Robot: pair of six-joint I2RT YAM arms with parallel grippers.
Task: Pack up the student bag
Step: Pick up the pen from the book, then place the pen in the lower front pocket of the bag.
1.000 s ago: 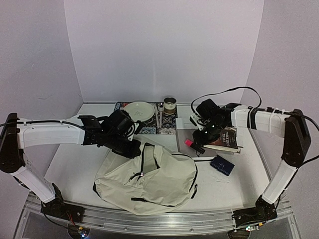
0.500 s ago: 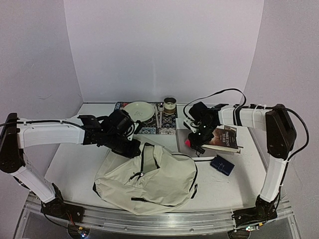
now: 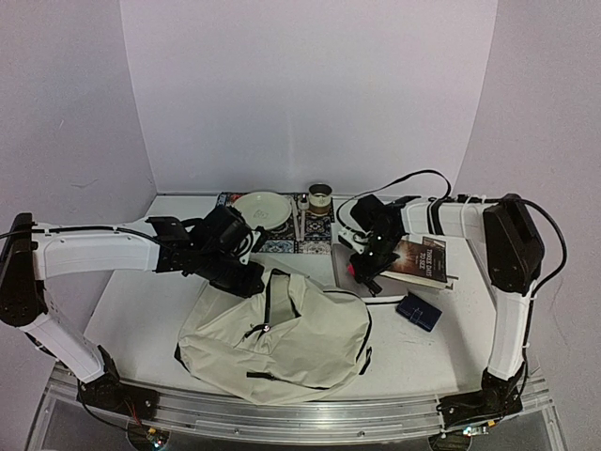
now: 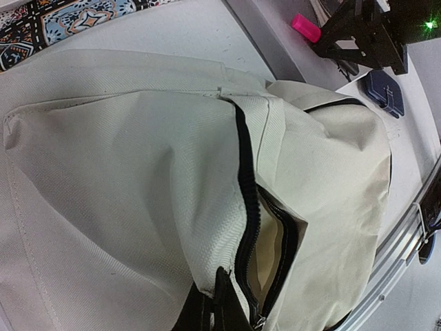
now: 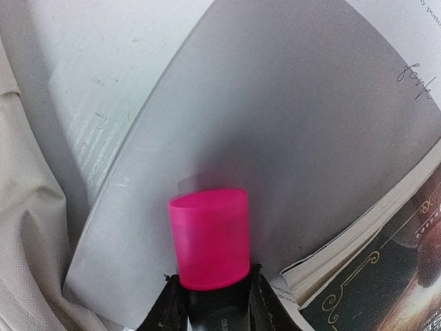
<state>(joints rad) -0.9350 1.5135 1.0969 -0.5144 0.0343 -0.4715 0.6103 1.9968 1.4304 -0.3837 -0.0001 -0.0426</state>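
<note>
Your student bag [image 3: 282, 338] lies by the worktop's [image 3: 141, 296] near edge, its zip running near to far. Your left fingers [image 4: 207, 314] pinch the open zip edge. Your right fingers [image 5: 169, 307] hug a pink marker [image 5: 209, 238] just right of the bag, so move left.

pink marker [image 5: 209, 238], lower body past the edge

free: table [image 3: 141, 301] left of student bag [image 3: 282, 343] | blocked: book [image 3: 424, 261], navy pouch [image 3: 419, 311] right; plate [image 3: 262, 208], cup [image 3: 320, 197] behind
</note>
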